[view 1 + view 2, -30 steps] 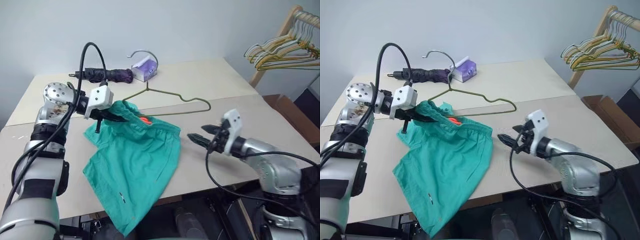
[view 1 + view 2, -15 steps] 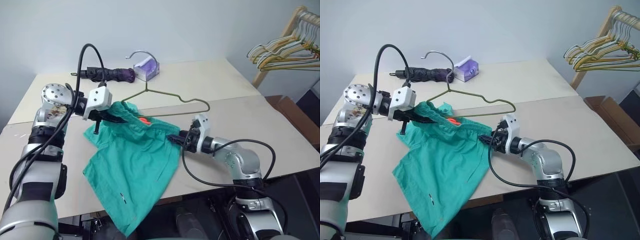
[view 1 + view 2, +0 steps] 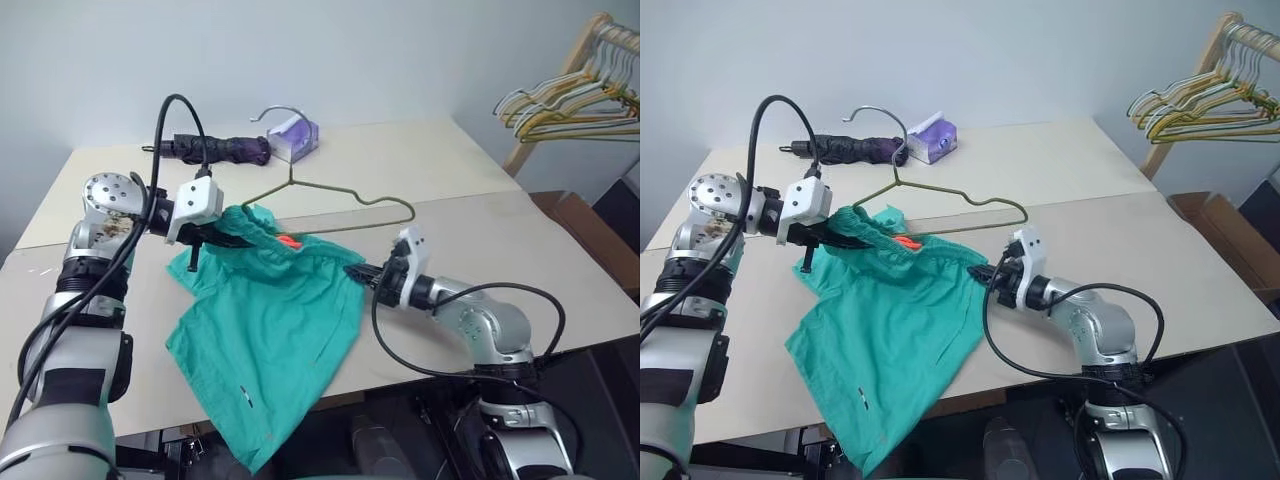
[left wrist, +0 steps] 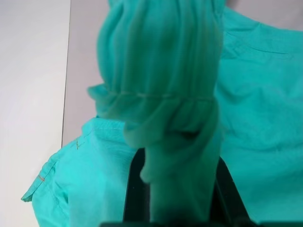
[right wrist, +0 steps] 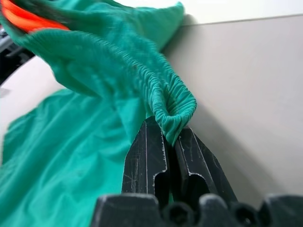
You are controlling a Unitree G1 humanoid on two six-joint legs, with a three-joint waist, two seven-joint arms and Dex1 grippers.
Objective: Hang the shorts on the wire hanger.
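Shorts [image 3: 275,330] stretched by the waistband between left pincer [image 3: 215,238], clamped at 9 o'clock, and right pincer [image 3: 358,272], clamped at 3 o'clock.

Matt cloth shorts [image 3: 275,330], thin-wire hanger [image 3: 345,198]

A plain pale blue-grey wall [image 3: 400,50] stands behind two beige tabletops [image 3: 420,150] set edge to edge, a seam running between them. At the far right a light wooden rack [image 3: 560,75] carries a bunch of pale yellow and white hangers [image 3: 565,105]. A brown cardboard box [image 3: 585,225] sits below it, beside the table
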